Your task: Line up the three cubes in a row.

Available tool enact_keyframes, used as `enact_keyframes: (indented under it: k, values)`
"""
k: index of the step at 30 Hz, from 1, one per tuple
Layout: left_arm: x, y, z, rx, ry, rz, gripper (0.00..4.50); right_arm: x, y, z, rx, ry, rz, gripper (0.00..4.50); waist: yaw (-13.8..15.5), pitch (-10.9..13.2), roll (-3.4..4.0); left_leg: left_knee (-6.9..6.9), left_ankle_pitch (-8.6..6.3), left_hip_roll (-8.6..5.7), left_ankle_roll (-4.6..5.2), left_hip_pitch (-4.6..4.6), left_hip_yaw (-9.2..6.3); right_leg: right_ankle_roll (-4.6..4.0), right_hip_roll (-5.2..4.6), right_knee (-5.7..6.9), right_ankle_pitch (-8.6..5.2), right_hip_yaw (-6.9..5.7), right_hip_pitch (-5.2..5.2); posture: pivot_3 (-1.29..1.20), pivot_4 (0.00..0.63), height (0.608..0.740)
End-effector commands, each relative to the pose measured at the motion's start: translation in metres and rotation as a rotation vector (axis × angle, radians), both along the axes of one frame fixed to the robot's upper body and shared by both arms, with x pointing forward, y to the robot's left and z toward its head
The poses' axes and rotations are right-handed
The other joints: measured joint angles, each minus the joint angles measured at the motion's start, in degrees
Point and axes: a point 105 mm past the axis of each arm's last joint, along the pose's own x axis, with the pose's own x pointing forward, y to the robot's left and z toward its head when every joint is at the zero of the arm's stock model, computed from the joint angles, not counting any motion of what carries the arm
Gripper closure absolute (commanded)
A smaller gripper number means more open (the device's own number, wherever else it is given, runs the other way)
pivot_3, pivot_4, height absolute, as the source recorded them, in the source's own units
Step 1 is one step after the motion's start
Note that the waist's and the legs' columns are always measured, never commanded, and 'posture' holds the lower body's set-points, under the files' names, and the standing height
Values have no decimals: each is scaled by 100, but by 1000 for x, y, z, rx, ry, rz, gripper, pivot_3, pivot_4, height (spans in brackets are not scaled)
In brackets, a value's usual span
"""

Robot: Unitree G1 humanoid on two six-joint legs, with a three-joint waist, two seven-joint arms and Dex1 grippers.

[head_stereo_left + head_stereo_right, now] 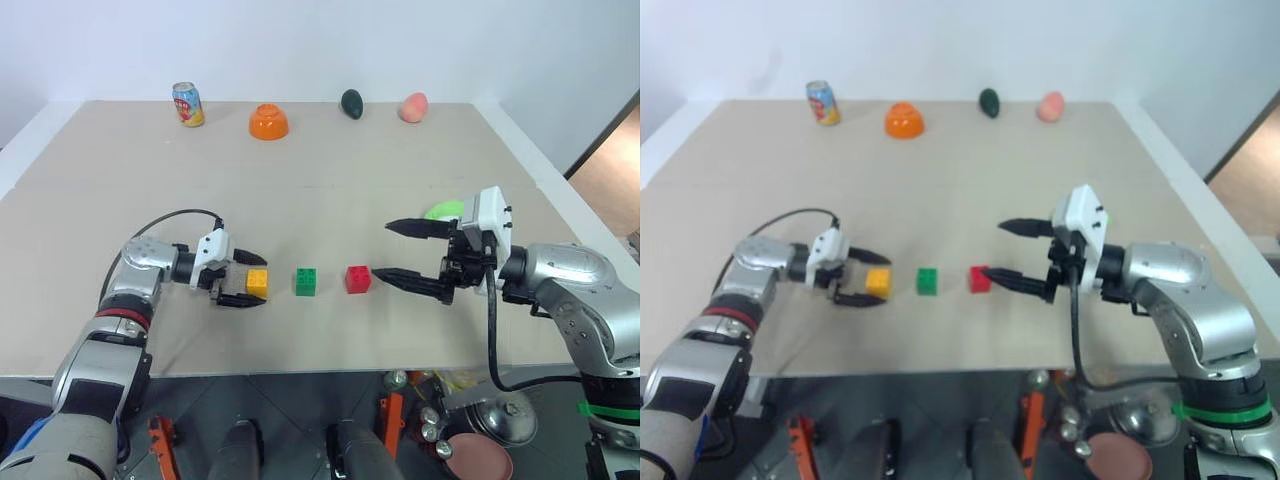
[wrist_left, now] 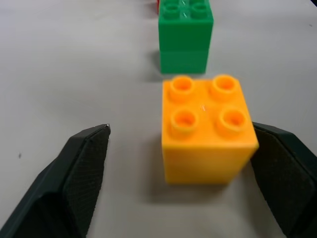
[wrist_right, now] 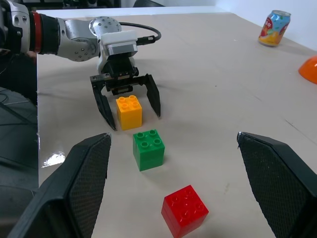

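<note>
Left eye view: we see the yellow-orange cube (image 1: 257,282), green cube (image 1: 306,282) and red cube (image 1: 357,279) in a row on the worktop (image 1: 330,190). Left wrist view: our left end effector (image 2: 183,163) straddles the yellow-orange cube, spread, one finger (image 2: 285,171) touching it. Right wrist view: our right end effector (image 3: 173,186) hangs wide open, empty, near the red cube.

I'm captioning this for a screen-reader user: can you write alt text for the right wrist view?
Three cubes sit in a row on a beige table: red cube nearest, then green cube, then yellow-orange cube between the open left gripper.
</note>
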Motion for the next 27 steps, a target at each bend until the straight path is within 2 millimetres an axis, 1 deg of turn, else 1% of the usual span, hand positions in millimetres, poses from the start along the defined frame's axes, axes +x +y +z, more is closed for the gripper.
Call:
enact_keyframes:
  k: [1,4,7,10,12,15,16,17,18,19,21,22,23,25,27]
  values:
    - [-1,17,21,4,-23,17,95,1,3,13,-2,-56,37,292,-2,0,0,-1,0,0,0,1,0,-1,0,1,0,0,-1,0,150,738]
    - [-10,29,27,25,22,29,95,5,3,15,-12,-65,50,292,-1,0,1,-3,0,2,0,3,0,-3,0,6,-3,1,-1,0,150,738]
    - [-26,46,36,56,71,41,95,9,5,19,-18,-80,68,292,-19,1,1,-6,0,4,0,6,3,-26,-1,8,-19,7,-1,0,150,738]
    - [-36,65,43,67,75,92,95,12,8,21,-16,-90,82,292,-23,1,2,-6,-1,6,-1,7,8,-31,-1,17,-24,10,-8,0,150,738]
    - [-38,80,48,37,69,198,95,15,9,19,-20,-92,75,292,-19,1,2,-6,-1,6,-1,12,7,-37,0,26,-28,10,-11,0,150,738]
    - [-34,94,54,-104,-16,419,95,27,2,11,-15,-97,-28,292,-18,0,1,-5,-1,8,-1,15,10,-42,-2,39,-32,10,-15,0,150,738]
    - [-31,100,51,-190,-48,565,95,40,-6,8,17,-95,-157,292,-17,-1,0,-5,-1,9,-1,14,11,-42,-3,43,-34,10,-19,0,150,738]
    - [-32,104,47,-270,-58,701,95,50,-16,3,56,-81,-279,292,-18,-2,-1,-6,-1,10,-1,15,15,-42,-7,46,-35,10,-20,0,150,738]
    - [-35,107,44,-318,-58,798,95,56,-24,-1,81,-70,-363,292,-16,-3,-2,-4,-1,11,-1,20,19,-39,-15,55,-38,10,-18,0,150,738]
    - [-40,110,36,-355,-77,919,95,56,-30,-6,113,-65,-437,292,-13,-5,-5,-4,-1,8,-2,19,23,-34,-18,57,-36,13,-22,0,150,738]
    - [-49,110,28,-388,-88,1061,95,52,-36,-12,150,-59,-506,292,19,-7,-9,-3,-4,2,-7,16,29,-10,-26,66,-27,20,-26,0,150,738]
    - [-55,108,23,-406,-57,1122,95,50,-38,-16,174,-46,-549,292,30,-7,-11,-4,-4,1,-8,8,28,-7,-24,67,-25,22,-33,0,150,738]
    - [-61,103,19,-456,-24,1157,95,47,-39,-20,212,-22,-586,292,34,-7,-12,-3,-3,-1,-8,4,27,-6,-23,69,-25,22,-37,0,150,738]
    - [-71,98,5,-487,44,1229,95,40,-34,-31,280,22,-652,292,30,-11,-16,-2,-3,0,-8,6,27,-1,-19,71,-24,25,-40,0,150,738]
    - [-74,95,0,-495,56,1265,95,38,-30,-39,305,51,-692,292,22,-19,-15,-4,-3,1,-9,22,26,-33,-12,71,-33,31,-34,0,150,738]
